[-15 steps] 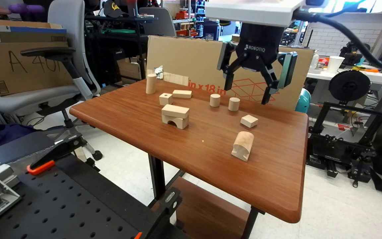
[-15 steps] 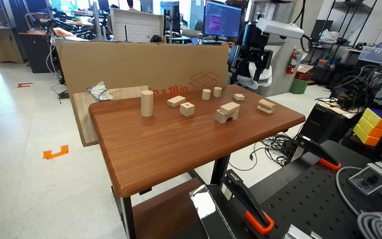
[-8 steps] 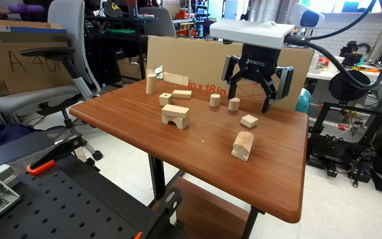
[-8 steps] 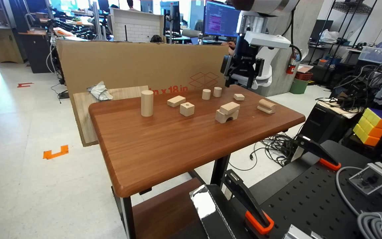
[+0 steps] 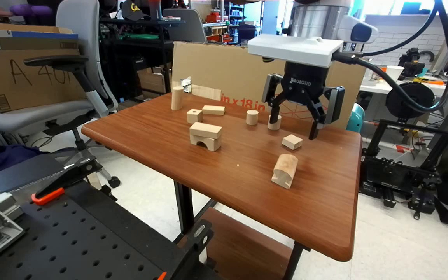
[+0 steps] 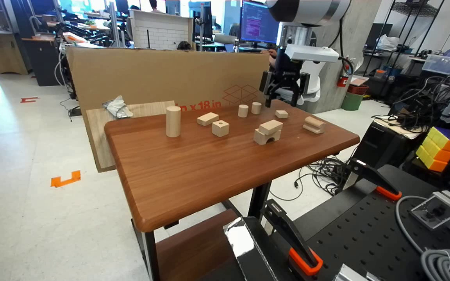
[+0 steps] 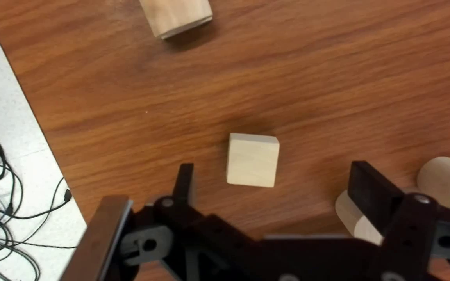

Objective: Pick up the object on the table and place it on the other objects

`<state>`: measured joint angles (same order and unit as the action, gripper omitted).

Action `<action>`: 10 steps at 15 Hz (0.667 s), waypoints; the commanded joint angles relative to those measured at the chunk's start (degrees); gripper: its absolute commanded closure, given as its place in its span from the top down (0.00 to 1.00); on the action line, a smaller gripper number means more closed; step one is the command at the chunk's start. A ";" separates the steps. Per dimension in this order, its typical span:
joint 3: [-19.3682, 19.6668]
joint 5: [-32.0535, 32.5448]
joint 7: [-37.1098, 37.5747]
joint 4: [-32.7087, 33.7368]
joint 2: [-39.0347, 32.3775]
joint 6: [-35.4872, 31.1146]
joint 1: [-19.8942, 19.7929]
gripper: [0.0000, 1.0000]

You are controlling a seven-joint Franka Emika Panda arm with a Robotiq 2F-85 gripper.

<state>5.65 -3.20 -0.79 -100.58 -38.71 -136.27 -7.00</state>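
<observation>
Lowered since the earlier frames, the gripper (image 5: 293,128), jaws spread and empty, has the squat block (image 5: 292,142) at six o'clock in both exterior views.

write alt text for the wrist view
Small pale wooden block, ungrasped, on a brown tabletop, with an open gripper across the bottom. Two wooden cylinders show at lower right; another block is cut off at top.

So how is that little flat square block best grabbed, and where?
Probably from straight above, pinching the block by its left and right sides in the wrist view: it lies flat, those sides look parallel, and each faces a finger of the open gripper.
</observation>
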 commanded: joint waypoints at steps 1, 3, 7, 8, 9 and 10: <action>0.59 2.01 1.88 2.56 -2.33 0.69 0.64 1.00; 0.58 2.54 2.17 3.02 -3.14 0.88 0.72 1.00; 0.70 3.33 2.60 3.51 -4.00 1.00 0.88 0.74; 0.65 3.29 2.58 3.49 -3.87 1.00 0.81 0.65; 0.56 3.21 2.48 3.47 -3.72 1.05 0.69 0.58; 0.47 3.00 2.38 3.44 -3.40 1.31 0.51 0.50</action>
<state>5.65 -0.98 0.60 -98.68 -41.84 -136.25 -6.78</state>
